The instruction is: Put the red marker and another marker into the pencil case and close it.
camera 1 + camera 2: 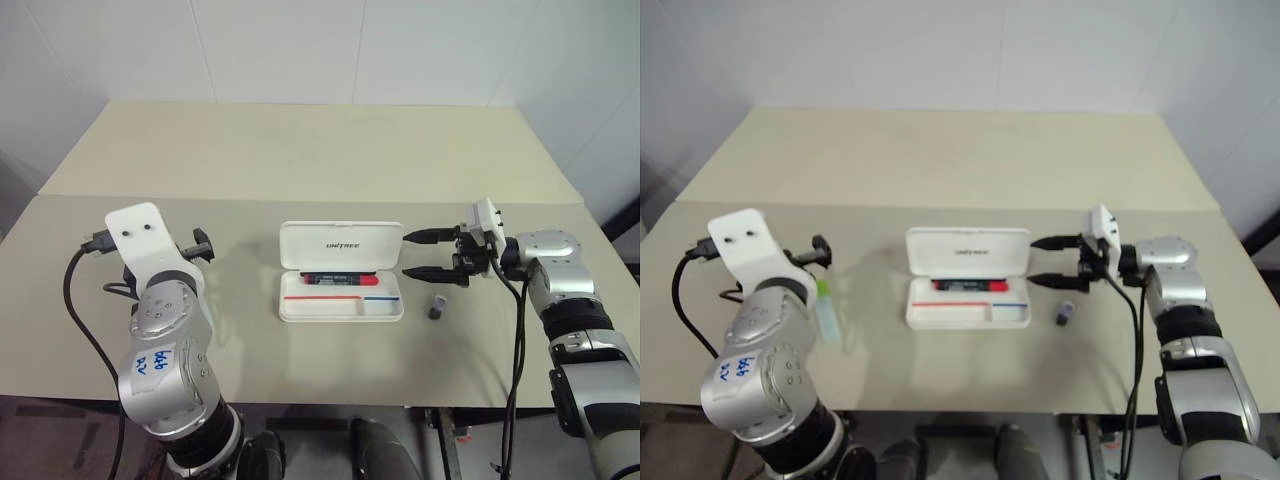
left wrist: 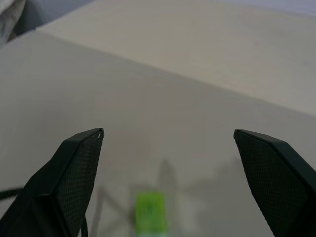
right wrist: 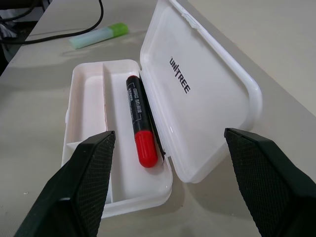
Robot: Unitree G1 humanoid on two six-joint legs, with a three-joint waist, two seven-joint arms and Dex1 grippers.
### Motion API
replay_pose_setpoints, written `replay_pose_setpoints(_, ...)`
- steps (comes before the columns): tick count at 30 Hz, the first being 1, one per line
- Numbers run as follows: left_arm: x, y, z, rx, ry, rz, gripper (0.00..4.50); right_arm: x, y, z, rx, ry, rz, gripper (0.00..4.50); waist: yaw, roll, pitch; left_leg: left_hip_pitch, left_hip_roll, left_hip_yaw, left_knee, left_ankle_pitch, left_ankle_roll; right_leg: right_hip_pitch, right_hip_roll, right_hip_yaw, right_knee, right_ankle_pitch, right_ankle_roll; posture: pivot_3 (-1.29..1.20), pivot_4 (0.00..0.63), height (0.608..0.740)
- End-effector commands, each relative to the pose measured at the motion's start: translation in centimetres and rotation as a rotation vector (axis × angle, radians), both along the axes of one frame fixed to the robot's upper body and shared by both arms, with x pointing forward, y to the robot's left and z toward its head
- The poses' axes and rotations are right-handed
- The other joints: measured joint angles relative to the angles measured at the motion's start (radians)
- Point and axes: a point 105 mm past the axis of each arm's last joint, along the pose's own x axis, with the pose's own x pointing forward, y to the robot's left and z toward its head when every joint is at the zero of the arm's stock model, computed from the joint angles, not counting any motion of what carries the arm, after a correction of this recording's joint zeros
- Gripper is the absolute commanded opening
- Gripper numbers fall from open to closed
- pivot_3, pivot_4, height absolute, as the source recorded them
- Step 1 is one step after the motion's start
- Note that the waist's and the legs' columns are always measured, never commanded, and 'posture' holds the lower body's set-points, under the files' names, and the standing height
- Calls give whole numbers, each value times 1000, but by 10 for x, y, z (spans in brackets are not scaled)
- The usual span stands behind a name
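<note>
The pencil case (image 1: 341, 271) is sitting open near the middle of the table (image 1: 300, 160), its lid standing back with the dark lettering showing, and the red marker (image 3: 139, 120) is lying inside it along the hinge side, its red end pointing toward the right gripper (image 1: 410, 254). That gripper is hovering just beside the case's right end, its two black fingers spread wide, one above the other, and gripping nothing. A small dark grey stub (image 1: 436, 307) is resting on the table below it. The green highlighter (image 1: 826, 310) is lying on the table well to the left of the case, beside the left arm. The left gripper (image 2: 168, 143) is hanging above the highlighter's green cap, fingers wide apart and empty
</note>
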Motion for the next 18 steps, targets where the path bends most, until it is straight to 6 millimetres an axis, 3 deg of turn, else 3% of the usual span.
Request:
replay_pose_setpoints(1, -7, -9, -6, -71, -13, -2, 4487, -6, -1, 9, -6, -28, 72, 4500, -1, 0, 0, 0, 0, 0, 0, 0, 0, 0, 0, 0, 0, 0, 0, 0, 150, 740)
replay_pose_setpoints(7, -9, -14, -30, -144, 75, -6, 4487, -5, -3, 7, -14, -23, 63, 4500, -4, 0, 0, 1, 0, 1, 1, 0, 0, 0, 0, 0, 0, 0, 0, 0, 150, 740)
replay_pose_setpoints(10, -7, -14, -32, -130, 87, -25, 4487, -5, -4, 6, -15, -23, 60, 4500, -3, 0, 0, 0, 0, 0, 0, 0, 0, 0, 0, 0, 0, 0, 0, 0, 150, 740)
replay_pose_setpoints(18, 0, 14, -3, 263, -18, -87, 4487, -7, -3, 3, -10, -20, 63, 4500, -3, 0, 0, 1, 1, 1, 0, 0, 0, -1, 1, 0, 1, 0, -1, 0, 150, 740)
